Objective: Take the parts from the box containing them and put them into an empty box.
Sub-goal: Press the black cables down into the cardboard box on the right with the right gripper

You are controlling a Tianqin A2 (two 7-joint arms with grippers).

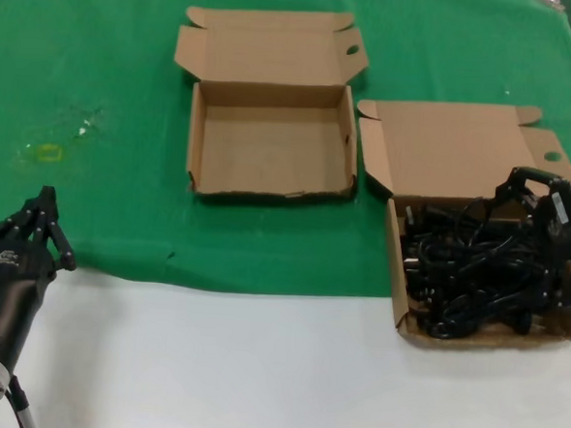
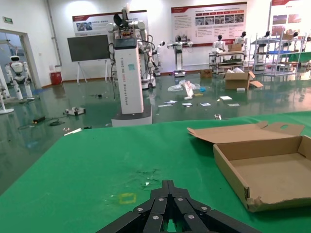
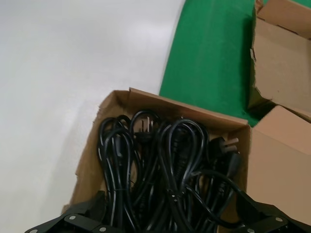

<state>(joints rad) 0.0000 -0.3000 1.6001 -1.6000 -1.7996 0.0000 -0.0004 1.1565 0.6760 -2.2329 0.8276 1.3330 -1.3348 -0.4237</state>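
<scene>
Two arms show on my feed, one at each near corner. My left gripper [image 1: 47, 221] sits low at the near left, over the edge where the white table [image 1: 208, 365] meets the green mat [image 1: 101, 67]; its black fingers [image 2: 167, 204] are clenched together into a point, grasping nothing, aimed toward the far side. My right gripper [image 1: 555, 240] is at the near right, down over the box of cords [image 1: 398, 279]. I see its black linkages spread apart on either side of the tangle in the right wrist view, so the fingers look released, though the tips are out of sight and I cannot tell whether they touch any cable.

That box lies across the mat's near edge, partly on white table, its lid [image 1: 454, 152] folded back toward the far side. The black power cords [image 1: 471, 274] fill it in a loose heap, plugs [image 3: 143, 127] showing among the loops.

Farther off and to the left of it, just beside its lid, stands the empty box [image 1: 198, 141], wholly on the mat, lid open and lying flat behind it, with an oval hole [image 1: 352, 51] near the lid's right edge.

On the mat at the far left I see a small yellowish mark [image 1: 45, 151].
</scene>
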